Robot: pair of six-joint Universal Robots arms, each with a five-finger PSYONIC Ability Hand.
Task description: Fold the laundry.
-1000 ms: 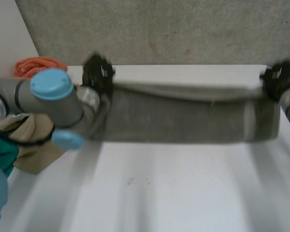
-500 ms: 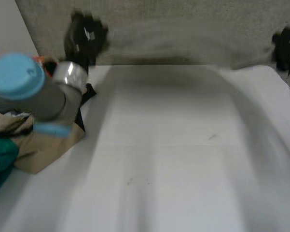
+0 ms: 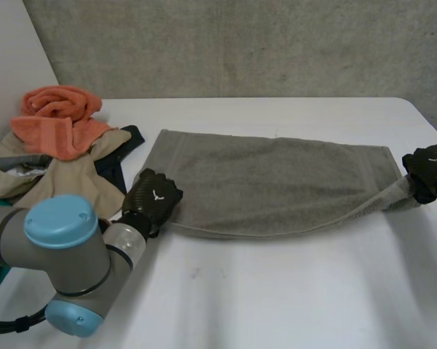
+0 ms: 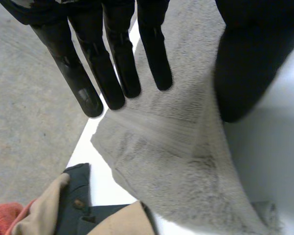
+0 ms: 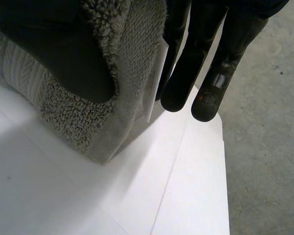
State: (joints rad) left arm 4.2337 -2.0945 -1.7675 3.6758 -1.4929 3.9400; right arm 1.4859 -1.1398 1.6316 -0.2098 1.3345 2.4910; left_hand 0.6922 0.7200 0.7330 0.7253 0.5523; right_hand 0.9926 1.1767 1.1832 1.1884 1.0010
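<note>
— Lowered since a moment ago, your towel [image 3: 276,182] lies flat across the table's [image 3: 276,291] far half.
— Hands?
— Left hand [image 3: 154,198] pinches its near left corner; right hand [image 3: 429,169] pinches its right end.

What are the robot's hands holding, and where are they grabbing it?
Both hold the grey towel, which lies spread on the table. The left hand pinches its near left corner, and the right hand pinches its near right corner.

Lab-like room, white table [image 3: 276,291], grey concrete floor [image 3: 240,43]
</note>
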